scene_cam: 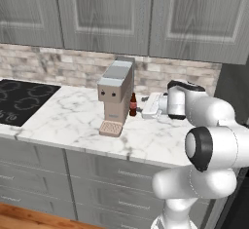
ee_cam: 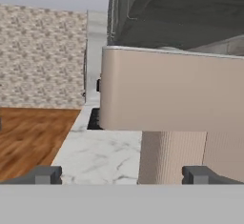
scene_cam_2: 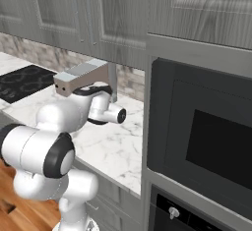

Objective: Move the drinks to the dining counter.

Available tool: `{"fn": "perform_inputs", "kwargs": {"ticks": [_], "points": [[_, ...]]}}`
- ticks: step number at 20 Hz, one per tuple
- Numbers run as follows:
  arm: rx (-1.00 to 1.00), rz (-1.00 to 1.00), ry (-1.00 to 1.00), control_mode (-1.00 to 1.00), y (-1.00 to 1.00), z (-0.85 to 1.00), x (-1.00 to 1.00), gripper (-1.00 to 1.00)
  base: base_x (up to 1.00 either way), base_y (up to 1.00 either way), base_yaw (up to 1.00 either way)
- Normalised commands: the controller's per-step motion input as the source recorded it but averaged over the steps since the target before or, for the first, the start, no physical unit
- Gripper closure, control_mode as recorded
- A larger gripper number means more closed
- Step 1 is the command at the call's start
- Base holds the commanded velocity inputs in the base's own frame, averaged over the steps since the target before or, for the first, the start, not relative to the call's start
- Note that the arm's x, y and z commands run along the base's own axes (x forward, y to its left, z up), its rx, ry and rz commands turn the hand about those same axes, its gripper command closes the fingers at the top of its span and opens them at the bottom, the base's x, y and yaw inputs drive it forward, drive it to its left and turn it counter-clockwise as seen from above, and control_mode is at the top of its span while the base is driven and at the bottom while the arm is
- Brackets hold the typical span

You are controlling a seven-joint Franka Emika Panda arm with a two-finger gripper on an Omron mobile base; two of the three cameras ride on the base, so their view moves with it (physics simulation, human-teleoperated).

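The gripper (ee_cam: 122,175) stands wide and empty, seemingly just beside the beer bottle (scene_cam: 133,104) and coffee machine (scene_cam: 115,96).

A slim dark brown-red glass beer bottle (scene_cam: 133,104) stands upright on the white grey-veined marble counter (scene_cam: 73,121), its narrow neck pointing straight up and its base flat on the stone. It sits just beside the right flank of the tan boxy coffee machine (scene_cam: 115,96), near that machine's rear and towards the brick backsplash, so close that whether the two touch cannot be told. A pale band shows around its body, too small to read. The bottle is well right of the black cooktop set in the same counter, and just left of the robot's white hand
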Motion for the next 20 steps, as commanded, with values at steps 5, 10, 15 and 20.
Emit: {"fn": "perform_inputs", "kwargs": {"ticks": [5,10,15,20], "points": [[0.0,0.0,0.0,-1.0,0.0,-0.1,0.13,-1.0,0.0,0.0,0.0],[0.0,0.02,0.0,-1.0,-0.01,-0.11,0.04,-1.0,0.0,0.0,0.0],[0.0,0.02,0.03,-1.0,0.0,-0.04,0.13,-1.0,0.0,0.0,0.0],[0.0,0.0,0.09,-1.0,0.0,-0.08,0.28,-1.0,0.0,0.0,0.0]]}}
